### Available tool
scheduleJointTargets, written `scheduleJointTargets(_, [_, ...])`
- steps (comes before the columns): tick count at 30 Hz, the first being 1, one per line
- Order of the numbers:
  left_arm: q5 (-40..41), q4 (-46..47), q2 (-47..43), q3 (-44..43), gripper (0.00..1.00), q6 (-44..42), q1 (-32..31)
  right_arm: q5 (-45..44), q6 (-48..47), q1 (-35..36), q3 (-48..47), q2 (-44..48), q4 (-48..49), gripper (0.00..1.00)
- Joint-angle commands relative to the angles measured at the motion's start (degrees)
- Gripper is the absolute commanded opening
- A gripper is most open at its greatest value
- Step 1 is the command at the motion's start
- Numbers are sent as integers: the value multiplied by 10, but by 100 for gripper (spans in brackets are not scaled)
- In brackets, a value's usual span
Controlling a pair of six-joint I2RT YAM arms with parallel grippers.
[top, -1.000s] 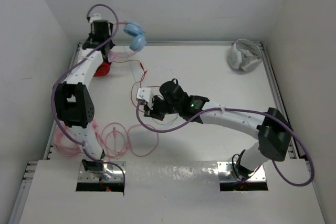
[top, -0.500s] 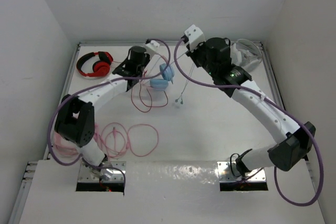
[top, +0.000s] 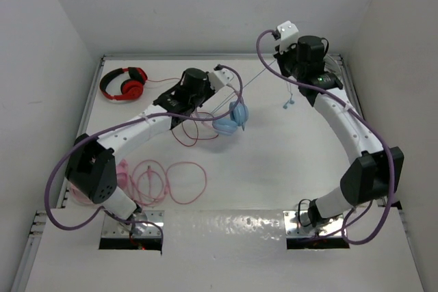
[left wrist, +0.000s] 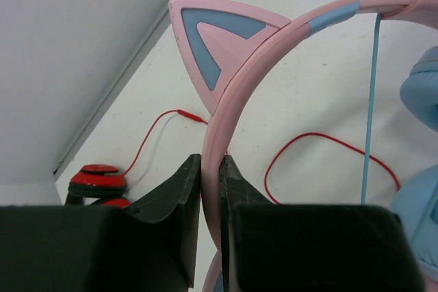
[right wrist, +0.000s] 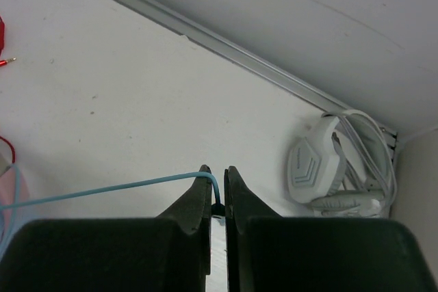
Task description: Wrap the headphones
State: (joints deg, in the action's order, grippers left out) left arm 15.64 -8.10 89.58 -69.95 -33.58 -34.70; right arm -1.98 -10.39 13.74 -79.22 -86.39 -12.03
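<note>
The headphones (top: 231, 120) hang above the middle of the table, with light blue ear cups (left wrist: 421, 94) and a pink headband (left wrist: 274, 39) bearing a cat ear (left wrist: 215, 42). My left gripper (top: 219, 99) (left wrist: 211, 165) is shut on the headband just below the ear. The thin light blue cable (top: 256, 78) (right wrist: 102, 191) stretches from the cups up to my right gripper (top: 282, 66) (right wrist: 217, 172), which is shut on it at the back right. The cable's plug end (top: 287, 104) dangles below that gripper.
Red-and-black headphones (top: 123, 83) lie at the back left, their red cable (top: 188, 131) looping under the left arm. Pink cable loops (top: 171, 182) lie at the front left. White headphones (right wrist: 328, 169) sit in the back right corner by the rail.
The left arm has carried the headphones from the back left corner to the middle. The right arm has risen from the table's middle to the back right, drawing the blue cable taut.
</note>
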Motion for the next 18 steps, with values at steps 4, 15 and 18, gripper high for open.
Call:
scheduleJointTargets(4, [-74,-188,-42,-59,0,30,-22,35,60,-49,-12,-25,147,0])
scheduleJointTargets(15, [-108,-285,-49,-181,0,168,-27,129,99,-49,47,-85,185,0])
scheduleJointTargets(18, [-136,-300,-50,-225,0,197,-27,185,83,-33,111,-102,223,0])
